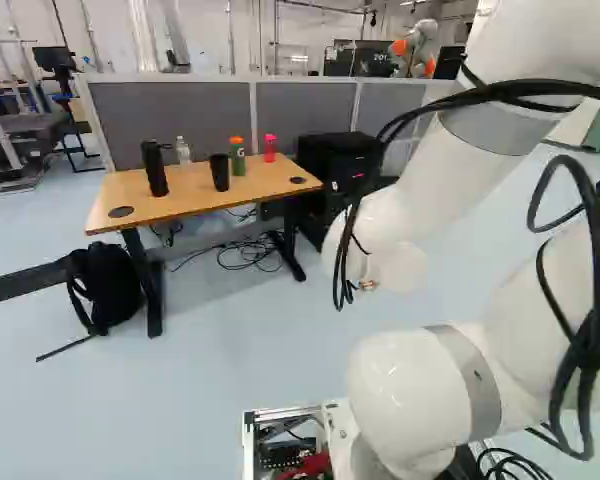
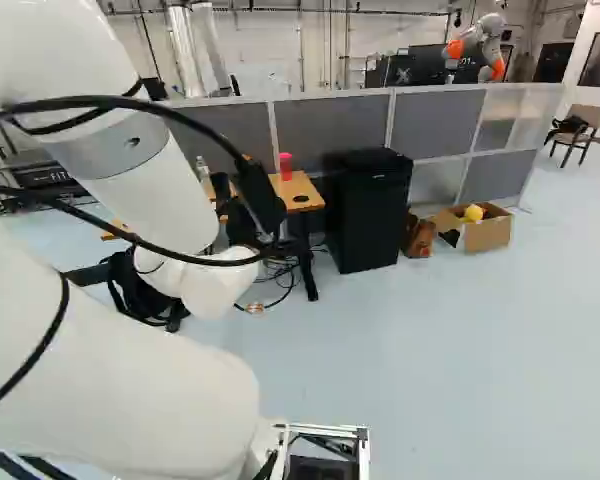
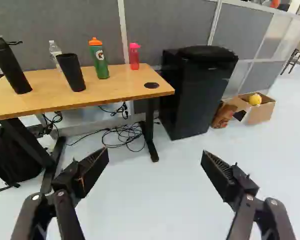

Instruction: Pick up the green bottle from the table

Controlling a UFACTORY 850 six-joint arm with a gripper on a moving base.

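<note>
- Gripper (image 3: 155, 157): fingers released, spread wide apart, floor (image 3: 150, 200) showing between them.
- Green bottle (image 3: 100, 65): orange lid, upright on the table (image 3: 122, 82), ahead of the gripper, well apart from the fingers.
- It stands between the black tumbler (image 3: 71, 72) and the pink bottle (image 3: 134, 57), apart from both.
- Pink bottle: upright, pink lid, near the table end by the black cabinet (image 3: 187, 95).
- Tumbler: upright, black, on the table's other side of the green bottle.
- Clear bottle (image 1: 183, 152): upright, behind the tumbler, between it and the black flask (image 1: 155, 168) in the left base view.
- Flask: tall, upright, farthest along from the pink bottle.
- Arm (image 1: 420, 390): white, rises right of the middle in the left base view, black hoses looped along it.
- Under the table: loose cables (image 1: 245, 252) on the floor, dark backpack (image 1: 108, 285) by one leg.
- Cabinet: on the floor beside the table, dark cover on top.
- Past the cabinet: brown bag (image 3: 223, 115), then open cardboard box (image 3: 261, 111) with a yellow thing (image 3: 255, 99) in it.
- Grey partition (image 1: 170, 115) behind the table; beyond it, another robot (image 1: 417, 45), white and orange.
</note>
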